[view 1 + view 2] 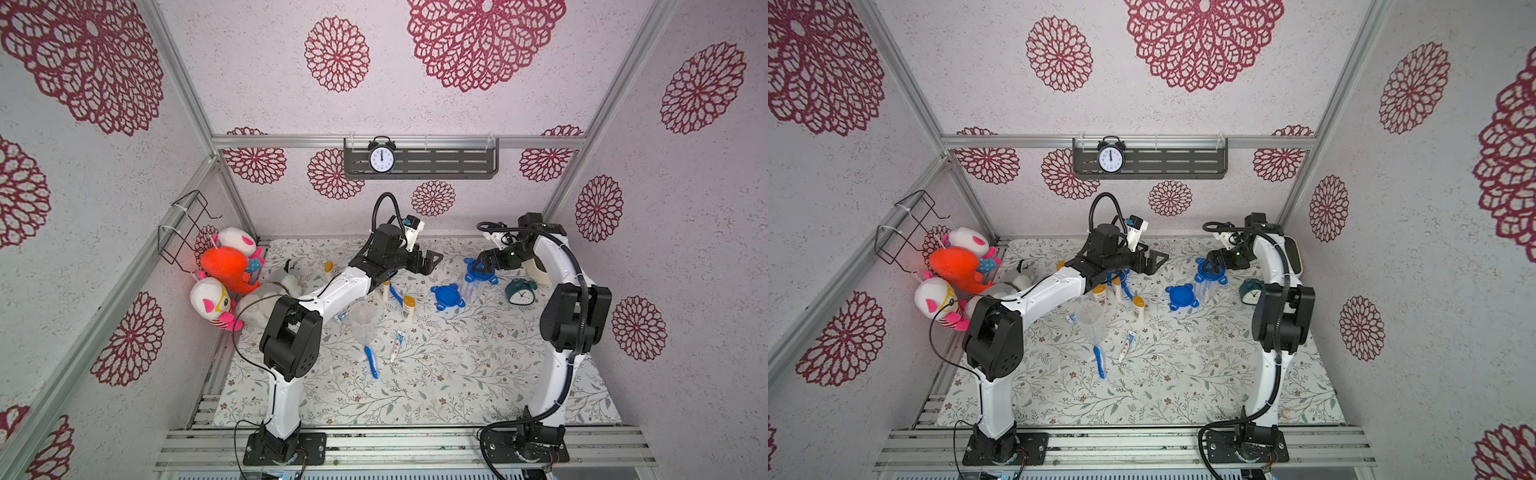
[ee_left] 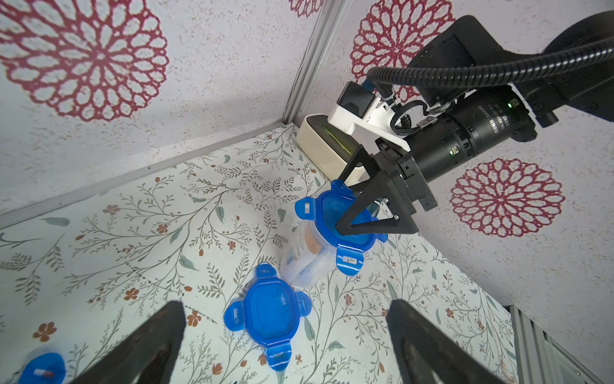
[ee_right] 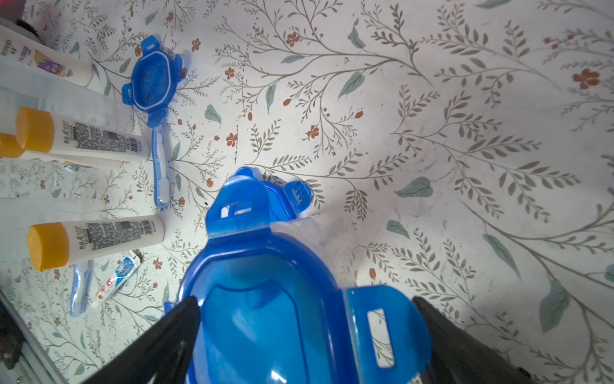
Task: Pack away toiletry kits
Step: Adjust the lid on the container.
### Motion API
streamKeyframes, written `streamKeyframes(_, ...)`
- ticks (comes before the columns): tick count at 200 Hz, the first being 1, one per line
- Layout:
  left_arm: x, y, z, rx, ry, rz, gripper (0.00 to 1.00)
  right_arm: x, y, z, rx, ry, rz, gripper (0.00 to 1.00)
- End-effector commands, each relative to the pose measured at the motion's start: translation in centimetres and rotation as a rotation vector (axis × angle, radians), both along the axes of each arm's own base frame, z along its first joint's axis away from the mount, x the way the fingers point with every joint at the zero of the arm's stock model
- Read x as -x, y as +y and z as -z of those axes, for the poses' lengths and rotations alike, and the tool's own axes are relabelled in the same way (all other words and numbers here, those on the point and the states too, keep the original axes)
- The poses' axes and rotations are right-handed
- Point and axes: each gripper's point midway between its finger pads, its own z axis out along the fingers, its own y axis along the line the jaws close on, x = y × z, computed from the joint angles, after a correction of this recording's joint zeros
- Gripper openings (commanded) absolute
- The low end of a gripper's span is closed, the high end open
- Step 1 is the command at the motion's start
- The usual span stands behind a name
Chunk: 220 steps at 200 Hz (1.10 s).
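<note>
Blue lid (image 3: 265,316) on clear jar (image 2: 305,262) sits between right gripper (image 3: 305,301) fingers, jaws spread wide, contact unclear. Left gripper (image 2: 285,305) jaws wide, hovering empty; loose blue lid (image 2: 265,319) on mat (image 2: 133,216) just ahead.

**Robot lab cell dressed as a home room**

Lab bits: alu. frame (image 1: 291,141) and arm bases (image 1: 284,449) bolted to rails at the front. Home dressing: wallpaper panels (image 1: 337,54), floral cloth on the bench (image 1: 436,374), wall shelf (image 1: 449,164) w/ alarm clock (image 1: 381,160), wire basket (image 1: 189,226), plush toys (image 1: 224,268).
</note>
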Motion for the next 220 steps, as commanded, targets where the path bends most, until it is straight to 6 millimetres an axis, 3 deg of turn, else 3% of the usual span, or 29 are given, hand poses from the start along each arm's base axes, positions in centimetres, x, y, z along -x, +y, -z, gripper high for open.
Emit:
streamKeyframes(1,-0.2,-0.1,-0.7,0.009,-0.011,0.005,0.99,0.5,0.4,-2.6,-0.019,-0.05,0.0,0.99)
streamKeyframes(108,-0.4,-0.3,-0.2,0.011,0.005,0.008,0.99,0.9,1.5,-3.3,-0.009,-0.07,-0.021,0.99)
streamKeyframes(164,-0.3,-0.3,-0.3,0.012,0.008,0.007,0.99,0.8,1.1,-3.6,0.011,-0.079,0.003,0.99)
streamKeyframes(191,-0.4,-0.4,-0.1,0.01,0.01,0.008,0.99,0.1,0.5,-4.7,0.04,-0.134,0.041,0.99)
streamKeyframes(220,-0.4,-0.2,0.0,0.007,0.011,0.004,0.99,-0.2,-0.4,-7.8,0.081,-0.245,0.083,0.99)
